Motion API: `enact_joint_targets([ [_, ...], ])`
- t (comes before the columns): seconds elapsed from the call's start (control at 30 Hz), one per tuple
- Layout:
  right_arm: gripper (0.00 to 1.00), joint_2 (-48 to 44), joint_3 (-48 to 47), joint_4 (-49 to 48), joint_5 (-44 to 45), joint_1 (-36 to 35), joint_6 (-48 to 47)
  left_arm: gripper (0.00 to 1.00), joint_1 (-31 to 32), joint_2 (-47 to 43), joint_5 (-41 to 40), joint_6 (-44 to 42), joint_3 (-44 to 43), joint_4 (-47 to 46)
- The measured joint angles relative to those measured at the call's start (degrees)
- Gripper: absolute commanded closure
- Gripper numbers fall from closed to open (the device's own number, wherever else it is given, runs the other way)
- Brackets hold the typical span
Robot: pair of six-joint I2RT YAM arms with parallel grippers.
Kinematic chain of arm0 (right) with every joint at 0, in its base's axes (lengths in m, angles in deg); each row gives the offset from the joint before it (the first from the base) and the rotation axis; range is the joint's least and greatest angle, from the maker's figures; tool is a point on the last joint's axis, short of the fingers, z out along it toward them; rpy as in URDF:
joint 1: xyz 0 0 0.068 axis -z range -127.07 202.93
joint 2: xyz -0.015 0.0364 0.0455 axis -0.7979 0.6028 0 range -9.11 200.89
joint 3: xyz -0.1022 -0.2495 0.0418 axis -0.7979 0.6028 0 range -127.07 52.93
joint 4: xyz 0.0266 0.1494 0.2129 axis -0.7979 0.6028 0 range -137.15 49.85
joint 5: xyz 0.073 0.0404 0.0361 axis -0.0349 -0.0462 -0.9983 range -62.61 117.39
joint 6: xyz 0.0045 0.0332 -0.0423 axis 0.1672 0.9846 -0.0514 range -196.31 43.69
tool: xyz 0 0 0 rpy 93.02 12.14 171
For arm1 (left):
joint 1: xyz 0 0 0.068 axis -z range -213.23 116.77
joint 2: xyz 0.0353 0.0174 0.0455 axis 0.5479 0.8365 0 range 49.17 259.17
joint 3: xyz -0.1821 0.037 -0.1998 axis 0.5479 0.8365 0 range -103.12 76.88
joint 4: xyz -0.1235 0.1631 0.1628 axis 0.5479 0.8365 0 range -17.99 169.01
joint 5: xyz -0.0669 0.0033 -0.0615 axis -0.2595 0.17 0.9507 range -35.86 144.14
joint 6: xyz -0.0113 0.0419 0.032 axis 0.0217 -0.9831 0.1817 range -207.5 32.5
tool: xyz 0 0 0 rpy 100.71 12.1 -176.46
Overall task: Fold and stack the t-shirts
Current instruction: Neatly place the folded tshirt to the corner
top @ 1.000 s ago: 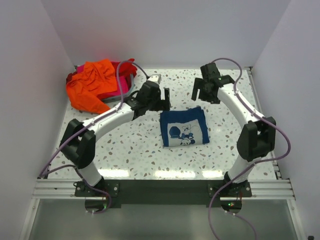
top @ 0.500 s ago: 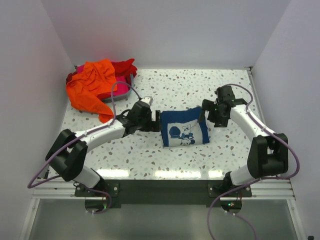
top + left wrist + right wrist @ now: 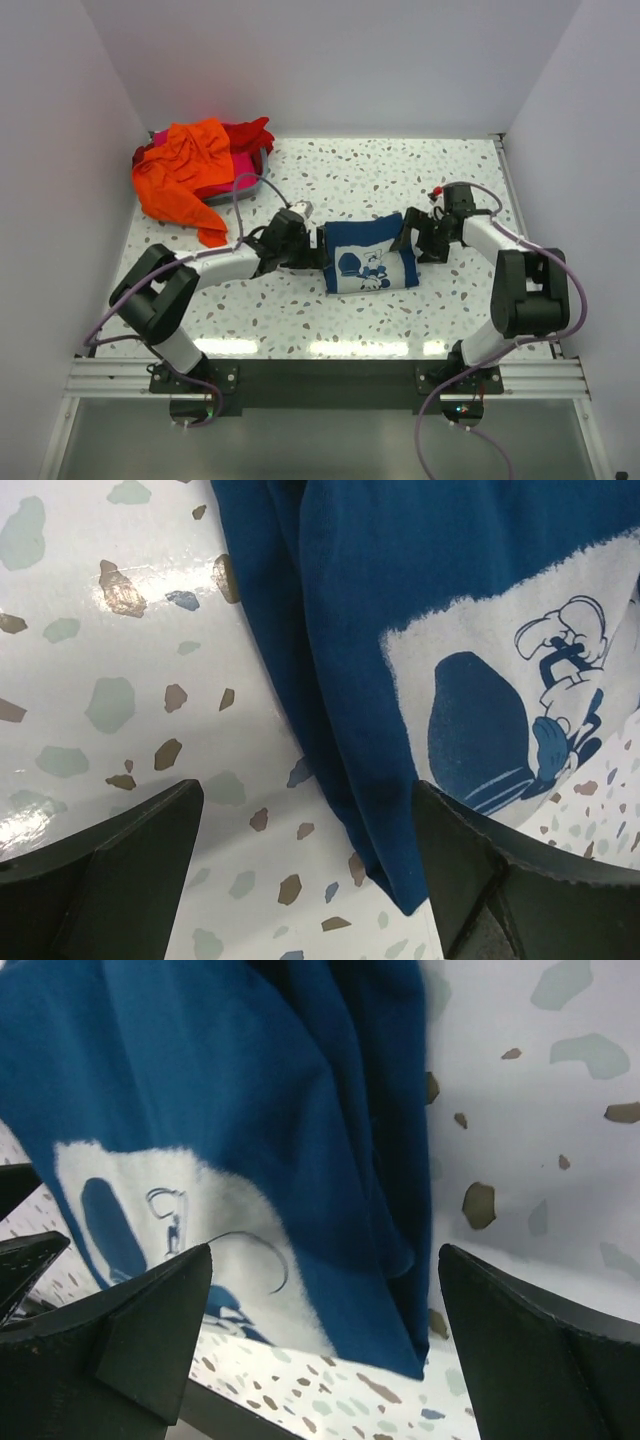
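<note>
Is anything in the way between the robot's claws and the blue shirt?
No, nothing visible is in the way. The left gripper and right gripper are both open, each with a side edge of the navy t-shirt right between its fingers.

Bright, even white light falls from overhead, and the speckled surface (image 3: 300,300) throws it back. Long pale streaks of glare lie along its near edge, and a washed-out band runs along its far edge. Shadows under the arms are faint and soft. The orange t-shirt (image 3: 185,175) at the far left corner glows almost too vivid. Up close, a glossy hotspot sits beside the navy t-shirt (image 3: 350,630), whose folds cast soft grey shadow. The left fingers (image 3: 120,880) and right fingers (image 3: 150,1330) loom dark and slightly soft.
</note>
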Motion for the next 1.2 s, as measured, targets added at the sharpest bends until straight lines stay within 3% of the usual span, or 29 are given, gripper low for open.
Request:
enact_joint_targets([
  [0.47,0.04,5.35,2.16,-7.76,-9.14,1.36,-0.04,0.44,0.00,8.17,0.81,-0.04,-3.30,-6.12],
  [0.7,0.07,4.79,4.35,-12.63,-10.78,-2.45,1.27,0.69,-0.02,9.77,1.73,0.48,-3.28,-8.41],
  [0.8,0.15,5.07,4.42,-13.90,-10.05,-6.16,2.08,0.77,-0.02,10.25,1.90,0.90,-3.26,-8.87],
  [0.83,0.22,5.22,4.42,-14.21,-9.70,-7.30,2.54,0.78,0.00,10.34,1.92,1.01,-3.26,-8.90],
  [1.07,0.44,6.56,3.15,-12.55,-5.99,-9.66,4.46,0.79,-0.02,10.43,1.81,0.96,-3.26,-8.79],
  [1.1,0.48,6.67,2.67,-11.47,-4.68,-9.68,4.46,0.77,-0.02,10.43,1.75,0.96,-3.28,-8.72],
  [1.17,0.68,6.84,1.60,-9.14,-2.10,-9.86,3.96,0.72,0.00,10.34,1.60,0.96,-3.56,-8.20],
  [1.2,0.75,7.08,0.85,-7.58,-0.24,-9.90,3.56,0.62,0.00,10.25,1.42,0.96,-3.78,-7.67],
])
